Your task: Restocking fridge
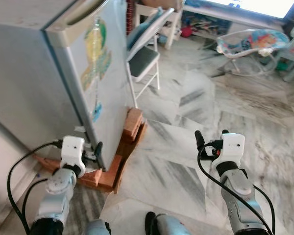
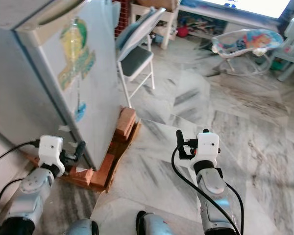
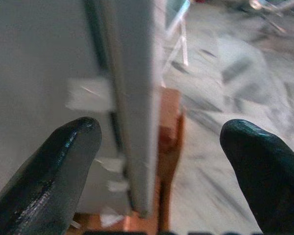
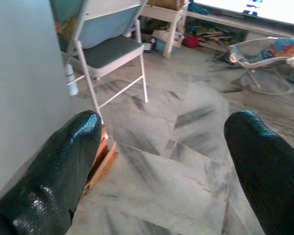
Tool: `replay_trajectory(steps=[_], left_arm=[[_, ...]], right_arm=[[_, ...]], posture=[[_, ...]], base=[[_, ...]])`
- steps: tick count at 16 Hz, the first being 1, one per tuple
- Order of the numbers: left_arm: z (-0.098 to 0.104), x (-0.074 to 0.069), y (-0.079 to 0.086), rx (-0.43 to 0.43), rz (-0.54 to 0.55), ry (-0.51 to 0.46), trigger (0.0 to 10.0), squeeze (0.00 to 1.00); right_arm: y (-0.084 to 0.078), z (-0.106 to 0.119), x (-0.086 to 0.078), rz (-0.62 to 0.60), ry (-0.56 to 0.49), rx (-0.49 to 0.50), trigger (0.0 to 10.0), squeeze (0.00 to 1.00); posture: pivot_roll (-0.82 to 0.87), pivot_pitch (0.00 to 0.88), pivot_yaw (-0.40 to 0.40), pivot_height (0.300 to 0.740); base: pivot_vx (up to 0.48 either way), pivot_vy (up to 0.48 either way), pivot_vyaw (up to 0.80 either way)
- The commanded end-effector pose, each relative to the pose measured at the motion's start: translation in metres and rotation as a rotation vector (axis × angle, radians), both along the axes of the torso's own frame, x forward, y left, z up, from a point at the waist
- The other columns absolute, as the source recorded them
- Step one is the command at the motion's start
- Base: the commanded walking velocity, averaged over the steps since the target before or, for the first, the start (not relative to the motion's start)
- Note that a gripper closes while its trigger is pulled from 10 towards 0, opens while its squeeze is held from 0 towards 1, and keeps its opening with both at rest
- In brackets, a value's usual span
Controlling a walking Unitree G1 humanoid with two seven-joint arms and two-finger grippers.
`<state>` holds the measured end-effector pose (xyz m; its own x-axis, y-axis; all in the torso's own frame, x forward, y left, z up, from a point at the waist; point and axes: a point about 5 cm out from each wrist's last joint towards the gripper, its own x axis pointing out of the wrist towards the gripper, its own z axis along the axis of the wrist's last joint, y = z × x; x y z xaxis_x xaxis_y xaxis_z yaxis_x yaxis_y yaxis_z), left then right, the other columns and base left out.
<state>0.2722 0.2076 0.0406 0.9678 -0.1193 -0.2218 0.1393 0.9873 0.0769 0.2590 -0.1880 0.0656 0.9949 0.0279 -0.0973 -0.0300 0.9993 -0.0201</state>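
the left gripper [image 3: 152,161], fingers spread, straddles the fridge [image 1: 34,73] door edge [image 3: 134,122]; it should hook the edge squarely. the right gripper [image 1: 210,138] hangs open.

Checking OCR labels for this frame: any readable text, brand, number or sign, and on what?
None readable.
Fridge sticker: a yellow, green and blue picture, too blurred to show any lettering.
Smaller blue sticker below it: too small to read.
Screen at the top edge: bright, with only dark specks, not legible.
Left gripper and right gripper: no markings legible.
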Motion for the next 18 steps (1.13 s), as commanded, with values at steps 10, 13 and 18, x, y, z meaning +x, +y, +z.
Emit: replay_trajectory(steps=[10,13,18], left_arm=[[0.040,0.048,-0.020,-0.012,-0.056,-0.157,10.0,0.00],[0.048,0.052,-0.033,-0.031,-0.122,-0.181,10.0,0.00],[0.046,0.042,-0.051,-0.006,-0.211,-0.191,10.0,0.00]], right_arm=[[-0.001,-0.012,-0.010,0.021,0.082,-0.045,10.0,0.00],[-0.005,-0.021,-0.019,0.026,0.137,-0.066,10.0,0.00],[-0.004,-0.021,-0.018,0.026,0.147,-0.072,10.0,0.00]], posture=[[0.05,0.121,-0.089,0.740],[0.05,0.122,-0.084,0.740],[0.05,0.122,-0.083,0.740]], base=[[0.000,0.000,0.00],[0.000,0.000,0.00],[0.000,0.000,0.00]])
